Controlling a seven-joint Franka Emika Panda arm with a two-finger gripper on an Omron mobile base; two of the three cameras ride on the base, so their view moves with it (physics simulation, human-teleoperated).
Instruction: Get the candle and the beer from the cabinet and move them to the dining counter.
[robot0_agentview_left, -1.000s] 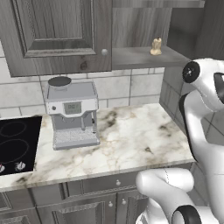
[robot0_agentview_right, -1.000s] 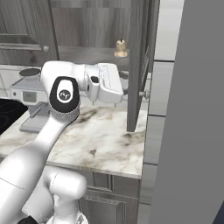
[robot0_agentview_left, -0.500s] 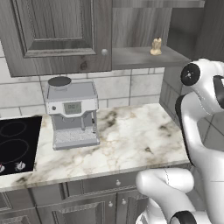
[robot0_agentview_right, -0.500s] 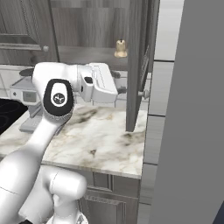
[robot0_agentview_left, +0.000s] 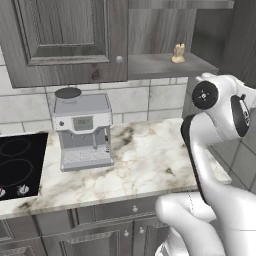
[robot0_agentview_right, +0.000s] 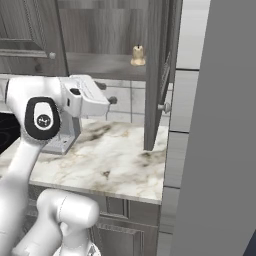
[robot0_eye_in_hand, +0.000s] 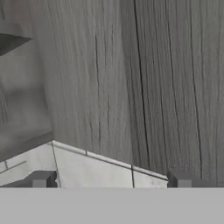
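Open cabinet (robot0_agentview_right: 155, 75): candle (robot0_agentview_right: 138, 55) on shelf; claw (robot0_eye_in_hand: 111, 180) spread wide, empty.

Open end effector (robot0_eye_in_hand: 110, 180), probably cabinet (robot0_eye_in_hand: 131, 78) wood, tiles (robot0_eye_in_hand: 87, 173)

Kitchen; coffee machine (robot0_agentview_left: 82, 127), hob (robot0_agentview_left: 20, 165), marble worktop (robot0_agentview_left: 140, 165), wall cabinet (robot0_agentview_left: 65, 40).

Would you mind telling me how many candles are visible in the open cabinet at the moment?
1. The candle stands alone on the open cabinet shelf, near its right edge, above the tiled wall. More could be hidden behind the closed door to the left.
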